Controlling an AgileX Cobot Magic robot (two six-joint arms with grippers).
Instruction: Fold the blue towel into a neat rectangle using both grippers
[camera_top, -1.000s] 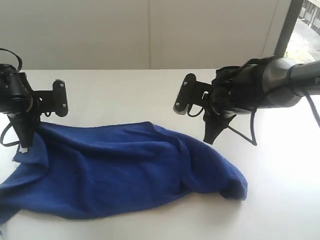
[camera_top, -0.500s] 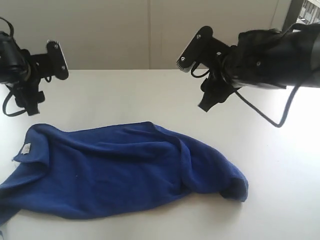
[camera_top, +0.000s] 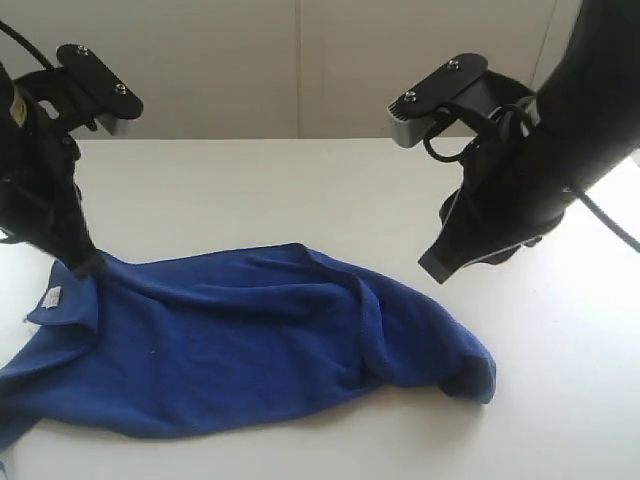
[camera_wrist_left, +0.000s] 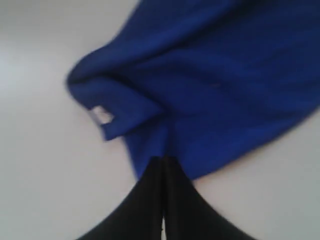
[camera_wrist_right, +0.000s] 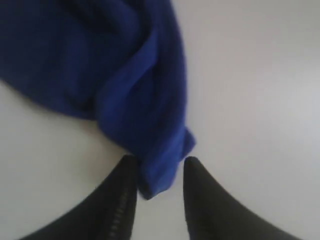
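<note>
The blue towel (camera_top: 250, 340) lies crumpled across the white table (camera_top: 300, 190), with a small white label (camera_top: 52, 297) near its left corner. My left gripper (camera_top: 88, 265) hangs above the towel's far left edge. In the left wrist view its jaws (camera_wrist_left: 164, 159) are pressed together above the edge of the towel (camera_wrist_left: 210, 75), close to the label (camera_wrist_left: 102, 115). My right gripper (camera_top: 437, 268) hangs just off the towel's far right edge. In the right wrist view it (camera_wrist_right: 161, 160) is open, and the rolled end of the towel (camera_wrist_right: 100, 60) shows between its fingers.
A pale wall runs along the back of the table. A dark window frame (camera_top: 575, 60) stands at the upper right. Bare tabletop lies behind the towel and to its right.
Both arms lifted away from the towel. The left jaws have shut above the towel's left edge. The right jaws have narrowed above the towel's right end.
</note>
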